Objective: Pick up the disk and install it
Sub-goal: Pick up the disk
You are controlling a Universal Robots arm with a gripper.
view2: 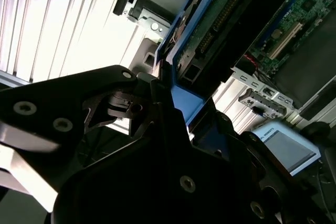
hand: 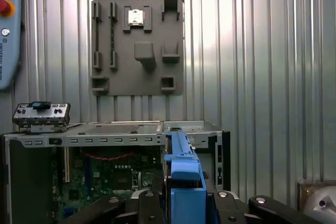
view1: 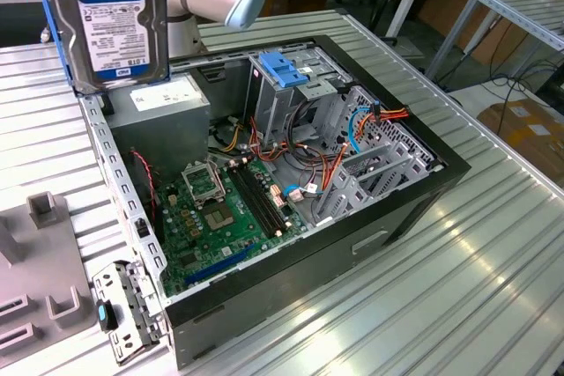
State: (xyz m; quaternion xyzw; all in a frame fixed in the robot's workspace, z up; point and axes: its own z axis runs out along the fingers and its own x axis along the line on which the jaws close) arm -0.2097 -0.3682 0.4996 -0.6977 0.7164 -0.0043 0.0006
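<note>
Pincer (hand: 185, 205) metalwork is met nearest the lens in the first wrist view, where the disk (hand: 181, 161), seen edge-on, is gripped from both sides; the pincer is thus judged clamped on it. In the exterior view the disk (view1: 110, 19) is held upright in the air at about eleven o'clock, label toward the camera. Its lower edge is seen just over the grey box (view1: 163, 112) at one corner of the open case (view1: 308, 297), which is laid on the ribbed worktop (view1: 493, 297). The cage (view1: 286, 94) is found well apart, toward four o'clock of the disk. The pick-up is judged done and the carry to be in hand; nothing is yet seated. Installing is judged to call for the disk to be squared to its bay and kept off the cables (view1: 352, 129) beside the cage.
</note>
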